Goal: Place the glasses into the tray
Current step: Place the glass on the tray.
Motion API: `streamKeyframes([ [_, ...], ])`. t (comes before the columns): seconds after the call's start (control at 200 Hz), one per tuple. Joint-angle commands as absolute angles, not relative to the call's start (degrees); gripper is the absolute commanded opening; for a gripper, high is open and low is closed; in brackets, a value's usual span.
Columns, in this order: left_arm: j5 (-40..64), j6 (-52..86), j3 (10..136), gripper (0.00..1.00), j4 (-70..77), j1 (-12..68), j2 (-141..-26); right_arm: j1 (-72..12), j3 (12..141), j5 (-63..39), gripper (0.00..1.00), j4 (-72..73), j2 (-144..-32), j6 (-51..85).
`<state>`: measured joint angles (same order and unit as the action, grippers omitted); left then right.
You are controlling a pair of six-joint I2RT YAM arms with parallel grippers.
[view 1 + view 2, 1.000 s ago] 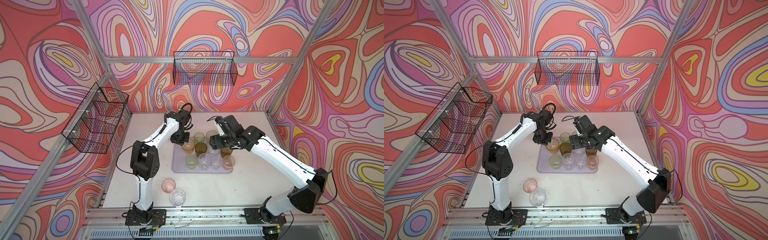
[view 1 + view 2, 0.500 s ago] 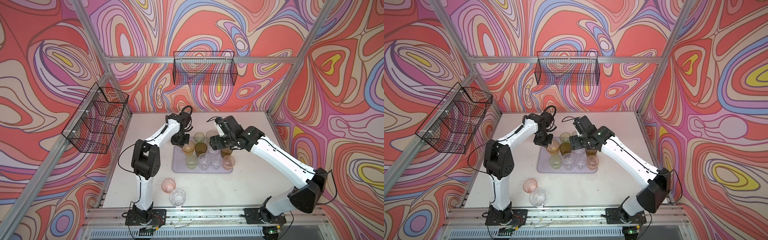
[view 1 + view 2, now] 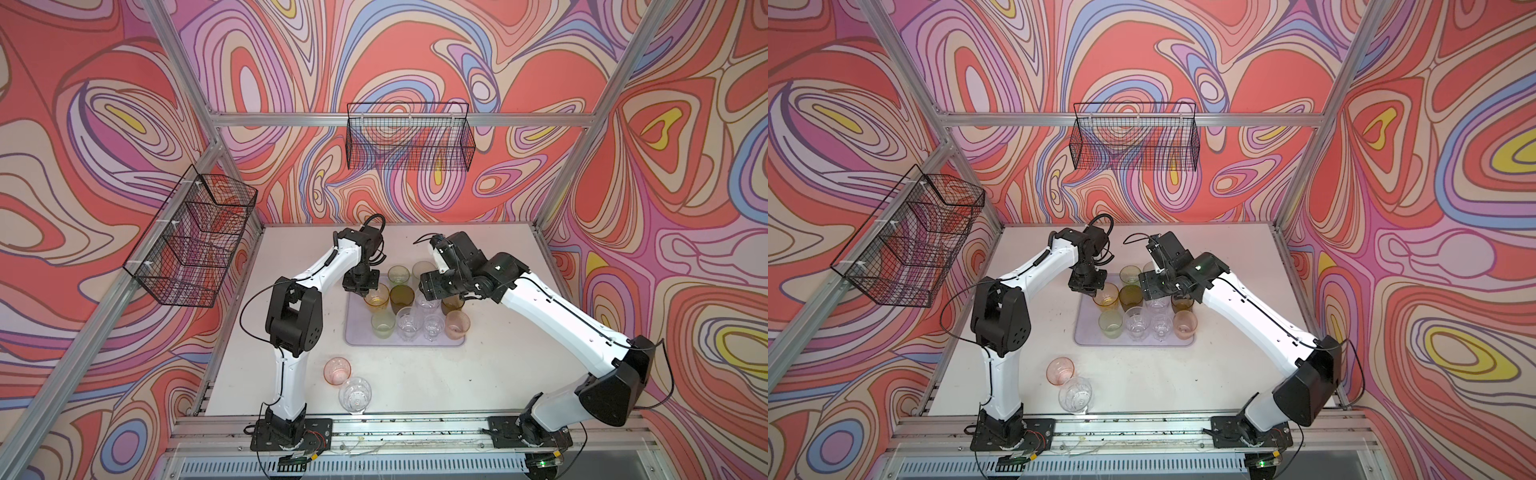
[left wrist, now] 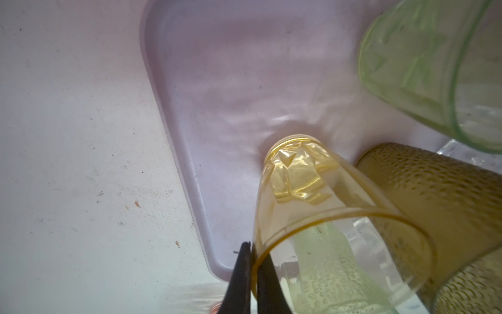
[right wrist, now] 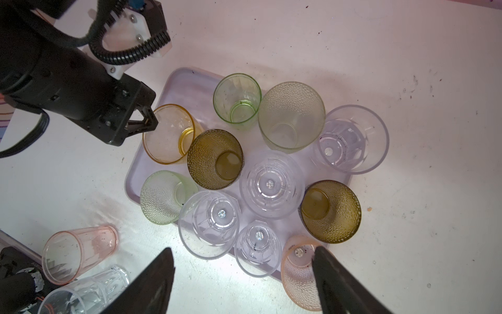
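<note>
**Crowded tray, one glass being set down: hazards.** The left pincer (image 4: 251, 267) is clenched on the rim of the amber-yellow glass (image 4: 296, 174), one finger inside the wall and one outside. The glass's base appears to rest on the floor of the lavender tray (image 4: 206, 81), near the tray's far left corner. It stands just beside an olive-brown dimpled glass (image 4: 434, 201). The right pincer (image 5: 243, 250) is released and carries nothing. It hangs over the tray's near edge, with one finger close to the pink dimpled glass (image 5: 297, 274). About eleven glasses fill the tray. A pink glass (image 3: 337, 371) and a clear faceted glass (image 3: 354, 395) stand just beside each other on the surface (image 3: 419, 386), near its front edge by the left arm's base.

Likely failures:
- **Amber glass tipping.** If the left pincer lets go and pulls away sideways, the inner finger could catch the rim. That could tip the light amber glass into its olive-brown neighbour. A straight lift out looks safer.
- **Near row knocked over.** If the right pincer drops lower, its spread jaws could topple glasses in the near row.
- **Arms meeting.** Both arms work over the same tray and could collide.
- **Little room left.** Bare floor shows mainly at the far left corner. Squeezing in the last two glasses could push others over the low rim.
</note>
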<state>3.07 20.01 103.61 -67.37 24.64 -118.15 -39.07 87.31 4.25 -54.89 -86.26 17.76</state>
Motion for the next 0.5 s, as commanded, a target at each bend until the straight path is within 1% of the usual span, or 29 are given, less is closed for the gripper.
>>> streamKeyframes([
  [0.0,3.46,20.74,103.01,0.04,-67.37,24.26,-119.40,-38.76,87.18,4.69,0.83,-55.20,-85.01,17.31],
  [0.225,3.43,20.74,103.00,0.07,-67.50,24.21,-119.38,-38.78,87.19,4.55,0.83,-55.12,-85.22,17.31],
  [0.496,3.60,20.48,103.57,0.14,-68.02,24.17,-119.53,-38.76,87.21,4.41,0.83,-55.17,-85.20,17.31],
])
